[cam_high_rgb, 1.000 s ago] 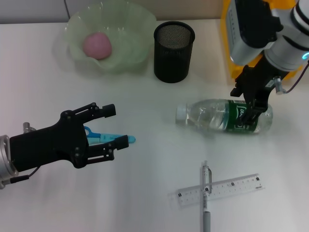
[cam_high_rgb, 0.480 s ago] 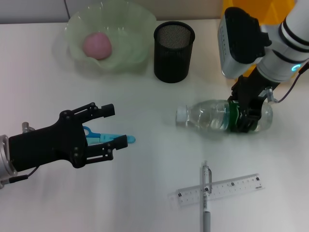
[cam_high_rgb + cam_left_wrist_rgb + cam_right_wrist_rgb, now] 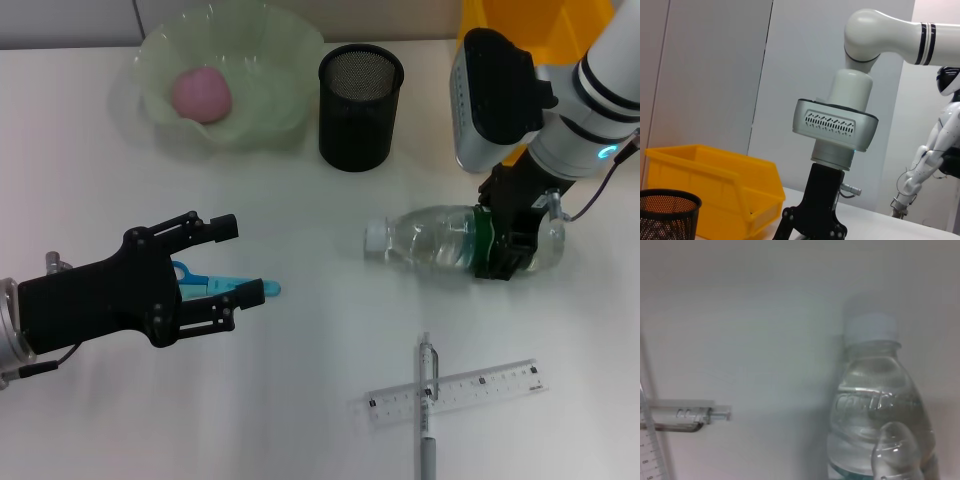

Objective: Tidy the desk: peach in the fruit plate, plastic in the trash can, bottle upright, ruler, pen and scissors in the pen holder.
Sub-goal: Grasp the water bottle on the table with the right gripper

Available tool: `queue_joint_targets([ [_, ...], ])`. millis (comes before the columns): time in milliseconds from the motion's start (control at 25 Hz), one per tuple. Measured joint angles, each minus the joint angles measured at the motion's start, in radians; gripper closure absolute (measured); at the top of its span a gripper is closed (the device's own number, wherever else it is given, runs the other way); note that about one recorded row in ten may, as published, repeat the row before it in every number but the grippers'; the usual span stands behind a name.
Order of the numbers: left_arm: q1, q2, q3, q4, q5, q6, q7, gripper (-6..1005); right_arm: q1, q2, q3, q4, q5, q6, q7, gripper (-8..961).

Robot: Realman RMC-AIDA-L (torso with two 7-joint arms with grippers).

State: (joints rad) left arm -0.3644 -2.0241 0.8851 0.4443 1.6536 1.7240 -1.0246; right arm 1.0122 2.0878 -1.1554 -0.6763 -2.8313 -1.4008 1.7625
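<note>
Peach (image 3: 201, 95) sits in the fruit plate (image 3: 285, 55), upper left. You have the right gripper (image 3: 503, 247) clamped around the lying bottle (image 3: 435, 238); left gripper (image 3: 232, 262) spread over scissors (image 3: 225, 284). Ruler (image 3: 455, 392) and pen (image 3: 426, 415) remain, lower right.

Little legible text: ruler numerals and embossed bottle lettering

In the right wrist view, the clear ruler (image 3: 645, 450) shows at the picture's edge with printed scale marks and the small numerals "8" and "9" beside them. The lying bottle (image 3: 880, 405) carries raised, embossed lettering across its clear shoulder just below the white cap, but the letters cannot be made out. In the head view, the bottle's green label band (image 3: 487, 243) bears pale printing that is too small to read, and the ruler (image 3: 455, 392) on the near right of the tabletop shows only dark tick marks, no readable figures.
</note>
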Motion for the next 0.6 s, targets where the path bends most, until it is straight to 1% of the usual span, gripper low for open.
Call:
queue_joint_targets([
  [600,0.0,-0.004,0.0,0.0,0.0,-0.001,0.002,181,-0.005,0.0,-0.012,0.003,0.0,0.021,-0.001,177],
])
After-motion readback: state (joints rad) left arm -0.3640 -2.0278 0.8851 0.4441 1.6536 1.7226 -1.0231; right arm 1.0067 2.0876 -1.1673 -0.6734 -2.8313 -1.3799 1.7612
